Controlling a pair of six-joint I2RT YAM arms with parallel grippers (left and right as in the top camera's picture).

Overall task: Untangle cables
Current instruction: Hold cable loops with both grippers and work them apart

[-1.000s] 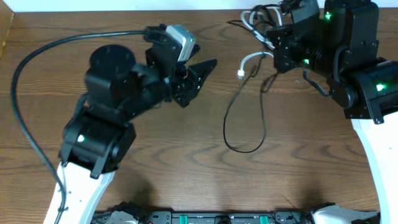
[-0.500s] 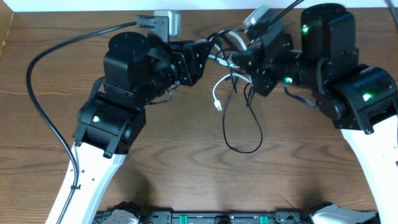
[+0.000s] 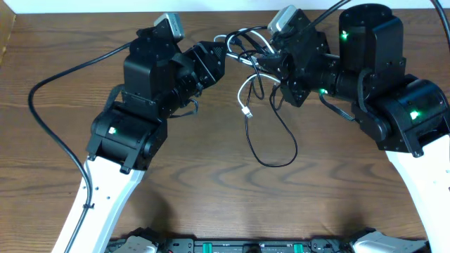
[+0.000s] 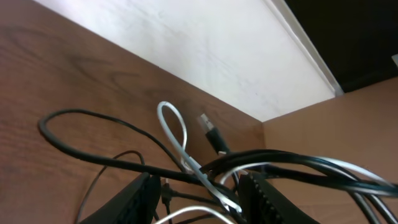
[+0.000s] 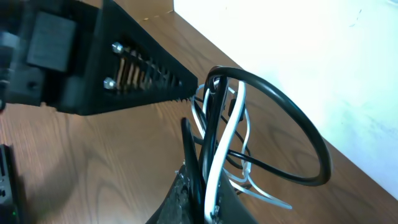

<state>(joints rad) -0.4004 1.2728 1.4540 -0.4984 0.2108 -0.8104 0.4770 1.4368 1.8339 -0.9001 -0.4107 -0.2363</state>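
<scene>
Overhead, my two arms now meet at the upper centre of the frame, where a second ago they stood well apart. My left gripper (image 3: 224, 56) has swung up from the left-centre, and my right gripper (image 3: 271, 62) has carried the cables (image 3: 247, 43) leftward from the upper right corner. The knot hangs between us, lifted off the table (image 3: 211, 204). The white plug (image 3: 246, 112) dangles lower and further left than it did. The black loop (image 3: 273, 160) trails below it at centre, its bottom apparently lying on the wood.

My right jaws are closed tight on black and white strands, seen at the bottom of the right wrist view. My left jaws stand partly apart. In the left wrist view, black and white strands cross the gap between my fingers (image 4: 134, 199), but nothing is clamped.

I judge the reach-in finished: what is left is to close on one strand and draw it away from the right-hand grip. Several strands share that gap, so closing now could catch more than one and tighten the knot.
</scene>
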